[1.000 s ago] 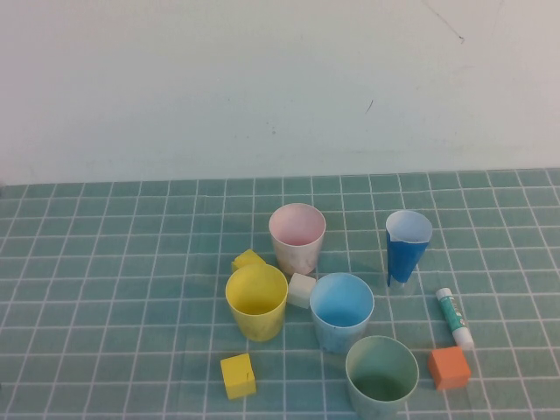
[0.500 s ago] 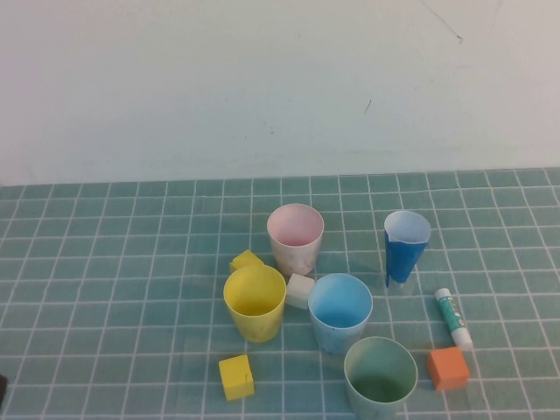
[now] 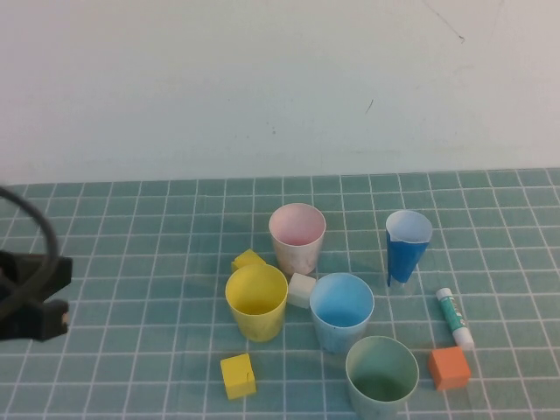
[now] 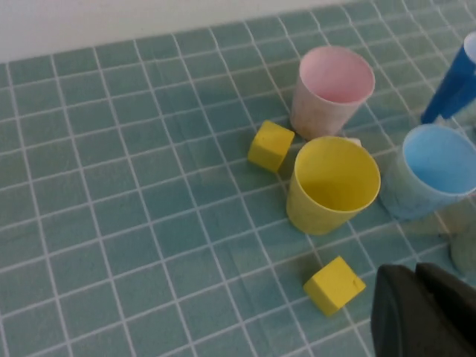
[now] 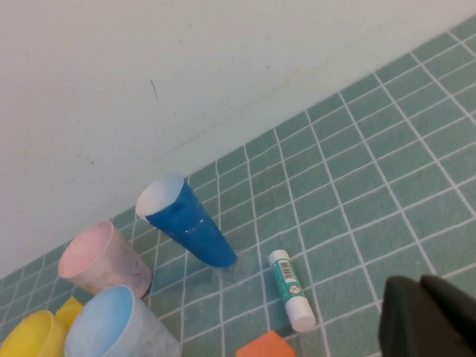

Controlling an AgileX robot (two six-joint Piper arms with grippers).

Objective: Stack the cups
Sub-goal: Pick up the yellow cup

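Four cups stand upright and apart in a cluster: pink at the back, yellow front left of it, light blue to the right of the yellow one, pale green nearest the front edge. My left gripper hovers at the far left, well away from the cups, shut and empty. From its wrist its dark fingers show pressed together, with the yellow cup, pink cup and light blue cup ahead. My right gripper is out of the high view, shut and empty, well above the table.
A dark-blue cone cup stands right of the pink one. Two yellow blocks and a white block lie among the cups. A glue stick and an orange block lie at the right.
My left arm has come into the high view from the lower left edge. The cups and blocks have not moved.
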